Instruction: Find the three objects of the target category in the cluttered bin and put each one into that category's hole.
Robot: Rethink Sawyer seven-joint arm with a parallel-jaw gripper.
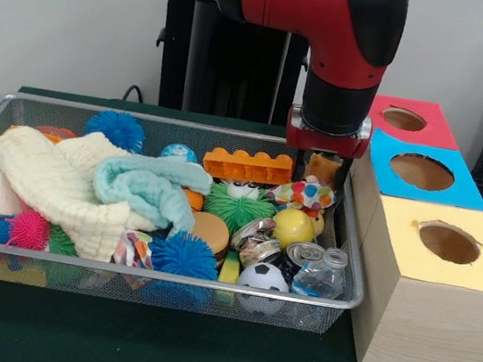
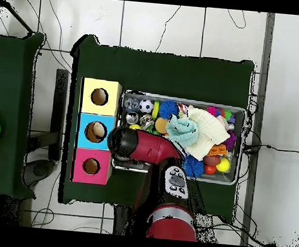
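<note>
The gripper (image 1: 323, 170) is open; it sits low in the wire bin's (image 1: 165, 274) corner nearest the blue box (image 1: 390, 149), around a tan object (image 1: 319, 165), possibly a target. Lifting could snag the bin's rim, or drag the spotted ball (image 1: 304, 194) just beside it.

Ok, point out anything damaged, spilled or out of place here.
The yellow box has a ragged, torn edge around its hole, unlike the clean holes in the blue box and red box. Cloths lie heaped over toys in the bin. Nothing has spilled outside it.
</note>
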